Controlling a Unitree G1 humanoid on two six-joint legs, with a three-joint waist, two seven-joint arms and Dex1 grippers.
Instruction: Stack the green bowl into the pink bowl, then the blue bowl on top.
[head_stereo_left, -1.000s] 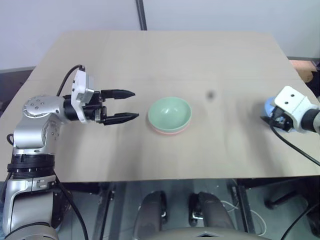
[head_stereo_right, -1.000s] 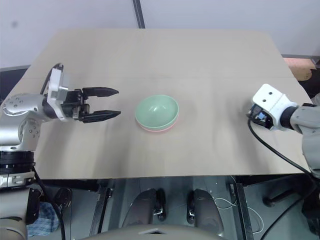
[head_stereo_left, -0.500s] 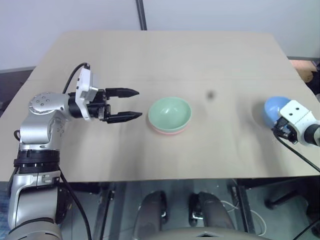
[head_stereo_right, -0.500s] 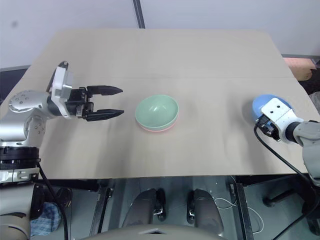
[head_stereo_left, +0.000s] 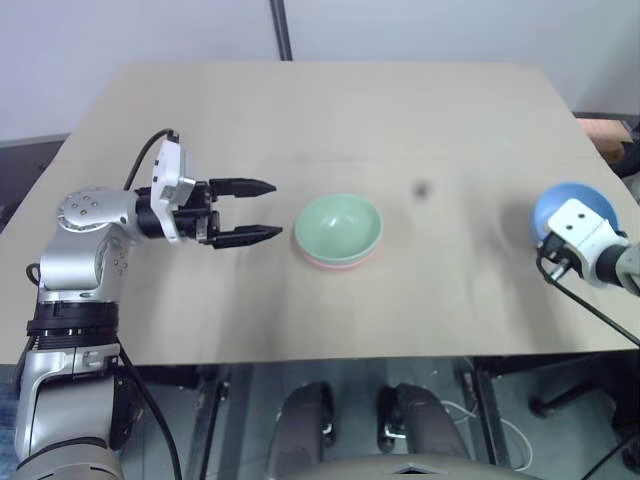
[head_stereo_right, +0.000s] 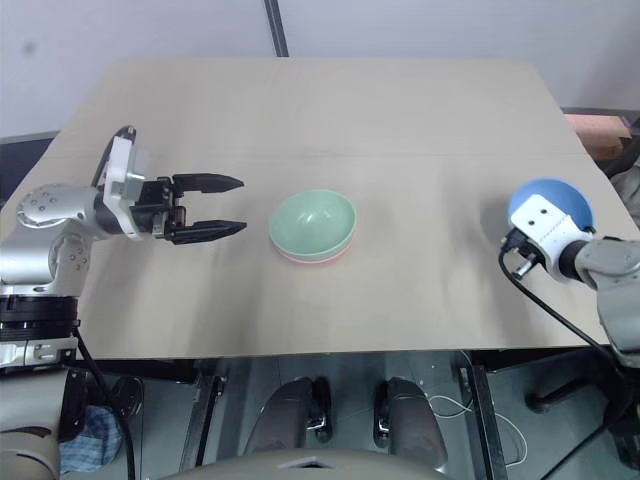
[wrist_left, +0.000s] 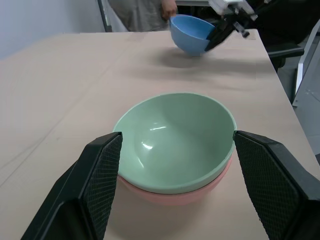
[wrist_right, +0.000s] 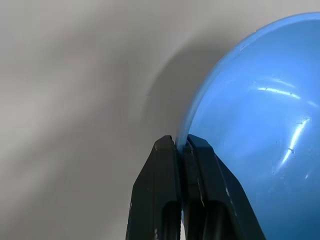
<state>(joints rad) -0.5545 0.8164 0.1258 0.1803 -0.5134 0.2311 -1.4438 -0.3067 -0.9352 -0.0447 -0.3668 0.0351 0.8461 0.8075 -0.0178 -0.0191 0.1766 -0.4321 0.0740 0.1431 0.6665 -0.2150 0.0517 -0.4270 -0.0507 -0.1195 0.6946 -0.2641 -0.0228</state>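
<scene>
Lifted since earlier, blue bowl (head_stereo_right: 553, 203) tilts, seemingly toward center, rim pinched by right gripper (wrist_right: 181, 145); left gripper (head_stereo_left: 262, 210) spread.

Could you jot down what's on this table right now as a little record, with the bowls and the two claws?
Stack: pale mint-green plastic bowl nested in salmon-pink plastic bowl, mid-table
Loose bowl: sky-blue plastic bowl, tilted, at the table's right edge
Right gripper: shut on the blue bowl's rim
Left gripper: open, empty, beside the stack, not touching
Surface: beige wooden table

Even, soft light — the table (head_stereo_left: 330, 120) perhaps slightly blurred at right.
</scene>
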